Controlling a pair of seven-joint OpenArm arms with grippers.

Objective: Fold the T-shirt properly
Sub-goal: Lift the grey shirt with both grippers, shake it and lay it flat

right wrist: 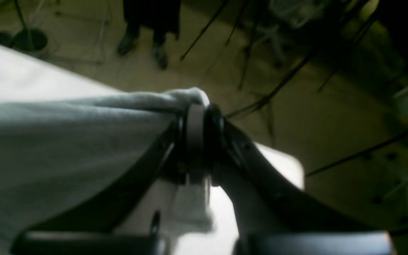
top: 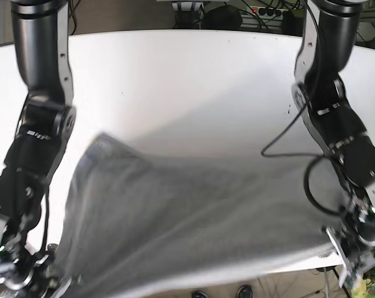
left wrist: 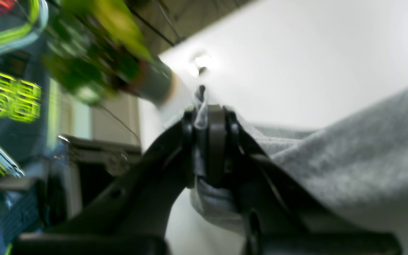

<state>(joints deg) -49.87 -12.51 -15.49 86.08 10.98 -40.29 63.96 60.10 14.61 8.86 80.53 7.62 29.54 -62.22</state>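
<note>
In the left wrist view, we saw the left gripper [left wrist: 209,141] clamped on a bunched edge of the grey T-shirt [left wrist: 367,166], cloth draping away over the white table [left wrist: 296,71]. We judged both arms should carry level, keeping the edge taut. In the right wrist view, the right gripper [right wrist: 198,138] pinched a corner [right wrist: 190,95], jaws together on fabric. In the base view, the shirt hung stretched between both arms at the table's near edge.
</note>
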